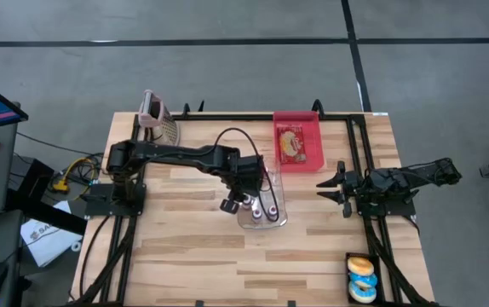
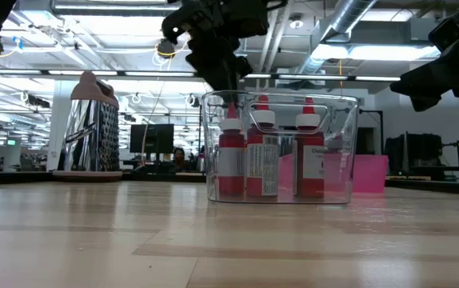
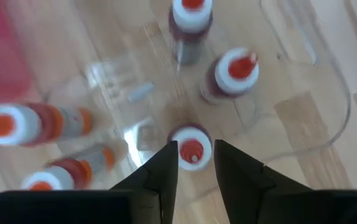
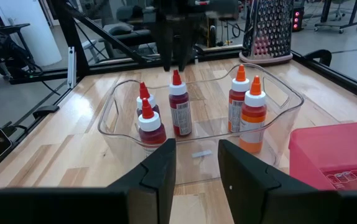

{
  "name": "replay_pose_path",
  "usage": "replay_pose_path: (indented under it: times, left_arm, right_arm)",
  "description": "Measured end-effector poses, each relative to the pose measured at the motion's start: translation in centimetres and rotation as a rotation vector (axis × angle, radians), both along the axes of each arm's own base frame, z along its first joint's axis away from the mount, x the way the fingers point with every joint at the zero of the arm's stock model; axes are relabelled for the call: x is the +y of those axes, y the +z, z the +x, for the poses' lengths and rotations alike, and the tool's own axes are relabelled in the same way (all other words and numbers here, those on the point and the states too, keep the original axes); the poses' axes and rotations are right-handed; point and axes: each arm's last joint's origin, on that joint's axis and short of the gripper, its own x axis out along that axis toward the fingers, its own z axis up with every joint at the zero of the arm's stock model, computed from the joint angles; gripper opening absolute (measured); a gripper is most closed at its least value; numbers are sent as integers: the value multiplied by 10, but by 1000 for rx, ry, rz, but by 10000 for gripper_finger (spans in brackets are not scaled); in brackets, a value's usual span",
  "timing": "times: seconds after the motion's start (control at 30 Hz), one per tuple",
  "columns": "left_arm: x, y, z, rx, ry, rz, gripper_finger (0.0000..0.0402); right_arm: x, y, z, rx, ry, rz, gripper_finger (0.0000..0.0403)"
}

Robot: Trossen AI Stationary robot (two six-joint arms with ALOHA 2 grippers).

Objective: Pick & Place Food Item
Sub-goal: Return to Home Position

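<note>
A clear plastic bin stands on the wooden table and holds several small red bottles with white collars and red nozzles, all upright. My left gripper hangs over the bin, pointing steeply down, open. Its fingers stand on either side of the nozzle of one bottle, with a small gap on each side. In the right wrist view this gripper sits just above the middle bottle, which stands on the bin's floor. My right gripper waits open near the table's right edge, facing the bin.
A pink tray with a food packet sits at the far edge, just beyond the bin. A metal grater stands at the far left. A black tray with donuts lies at the near right corner.
</note>
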Motion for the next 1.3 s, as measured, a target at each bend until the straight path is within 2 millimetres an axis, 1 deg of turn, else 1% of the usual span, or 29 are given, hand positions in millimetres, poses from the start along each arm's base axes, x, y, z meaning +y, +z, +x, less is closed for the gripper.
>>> replay_pose_path:
  times: [0.1,0.17,0.23,0.3,0.4,0.43,0.53,0.57,0.63,0.7,0.77,0.83,0.9,0.97,1.03,1.13,1.23,1.3]
  left_arm:
    - [4,11,-3,-42,11,4,100]
    - [7,23,-8,-81,28,33,101]
    - [11,41,-17,-133,39,47,101]
    - [18,63,-30,-187,62,56,101]
    - [39,95,-61,-260,145,23,98]
    - [48,104,-77,-296,195,-15,96]
    - [70,115,-124,-402,313,-154,87]
    - [73,113,-140,-427,340,-185,84]
    - [71,108,-169,-524,377,-241,79]
    - [66,92,-190,-622,415,-290,77]
    - [60,72,-205,-732,461,-350,77]
    - [55,53,-211,-858,488,-407,76]
    - [54,35,-211,-956,507,-426,76]
    - [56,20,-210,-989,519,-411,76]
    - [61,12,-207,-988,522,-371,76]
    - [64,5,-211,-970,499,-365,76]
    - [59,1,-228,-1010,458,-357,76]
    - [54,-6,-242,-1047,457,-344,76]
  right_arm:
    - [0,0,0,0,0,0,113]
    - [0,0,0,0,0,0,113]
    - [0,0,0,0,0,0,113]
    - [0,0,0,0,0,0,113]
    - [0,0,0,0,0,0,113]
    - [0,0,0,0,0,0,113]
    - [0,0,0,0,0,0,113]
    - [0,0,0,0,0,0,113]
    - [0,0,0,0,0,0,113]
    - [0,0,0,0,0,0,113]
    - [0,0,0,0,0,0,113]
    - [0,0,0,0,1,0,113]
    - [0,0,0,0,0,0,113]
    - [0,0,0,0,0,0,113]
    - [0,0,0,0,1,0,113]
    - [0,0,0,0,0,0,113]
    - [0,0,0,0,0,0,113]
    - [0,0,0,0,1,0,113]
